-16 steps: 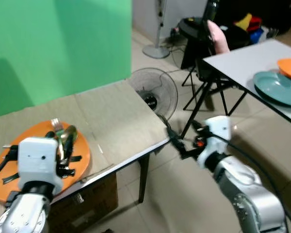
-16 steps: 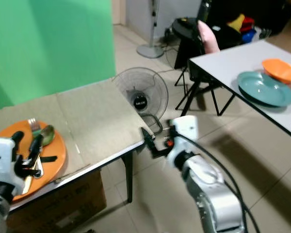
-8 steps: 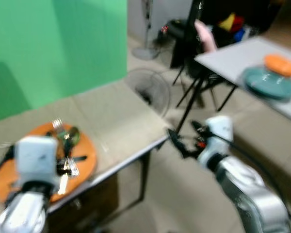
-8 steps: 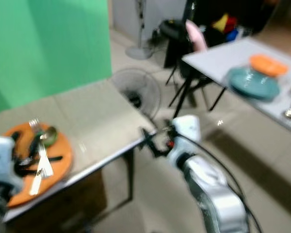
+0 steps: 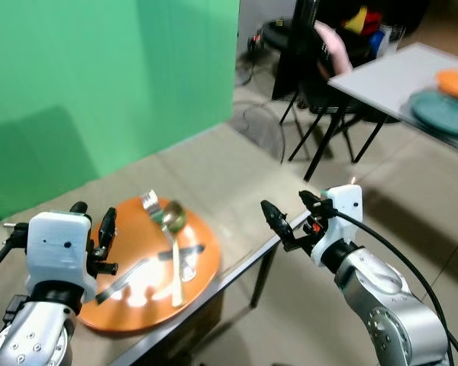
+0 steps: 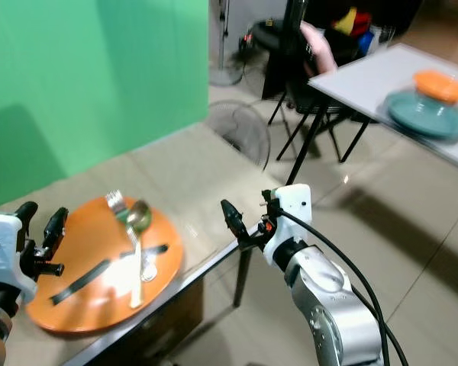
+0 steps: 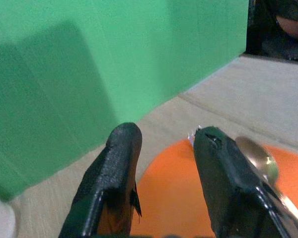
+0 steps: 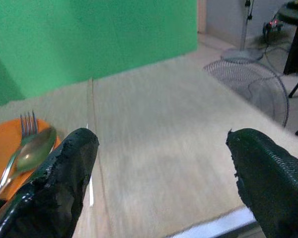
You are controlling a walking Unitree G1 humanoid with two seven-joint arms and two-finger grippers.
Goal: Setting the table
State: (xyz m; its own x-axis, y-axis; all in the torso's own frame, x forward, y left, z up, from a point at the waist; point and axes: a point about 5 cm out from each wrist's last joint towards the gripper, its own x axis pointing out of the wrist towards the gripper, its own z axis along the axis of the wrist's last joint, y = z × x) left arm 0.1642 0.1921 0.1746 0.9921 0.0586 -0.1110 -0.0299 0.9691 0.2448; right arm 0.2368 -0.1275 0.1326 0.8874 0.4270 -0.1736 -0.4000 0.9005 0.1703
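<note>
"Two silver arms were raised in front of the robot, weren't they?" asked the first observer.

"Yes. The left gripper (image 5: pixel 91 239) hung over the near left part of the beige table (image 5: pixel 214 175), its wrist block turned up toward the head camera and its black fingers (image 7: pixel 114 168) pointing away, toward the green backdrop wall (image 5: pixel 99 76). The fingers stood apart with a clear gap and nothing between them."

"And the right one?"

"The right arm was bent at the elbow and reached inward from beyond the table's right edge. The right gripper (image 5: pixel 286 217) sat just off that edge, fingers (image 8: pixel 69 173) spread very wide and empty, aimed across the tabletop."

"Where were the things for setting the table?"

"A round orange plate (image 5: pixel 137 305) lay on the near side of the beige table, just beside the left gripper. On it rested a silver fork (image 5: pixel 162 229) and a silver spoon (image 5: pixel 172 217), their heads close together at the plate's far rim and their handles running toward the robot. Dark flat strips also lay across the plate; what they were could not be told."

"Anything farther off?"

"A white table (image 5: pixel 389 72) stood well apart at the right, carrying a teal plate (image 5: pixel 443 114) and an orange bowl (image 5: pixel 456 82). A round wire floor fan (image 6: pixel 244 133) stood on the tiled floor (image 5: pixel 412 198) behind the beige table's far corner."
</note>
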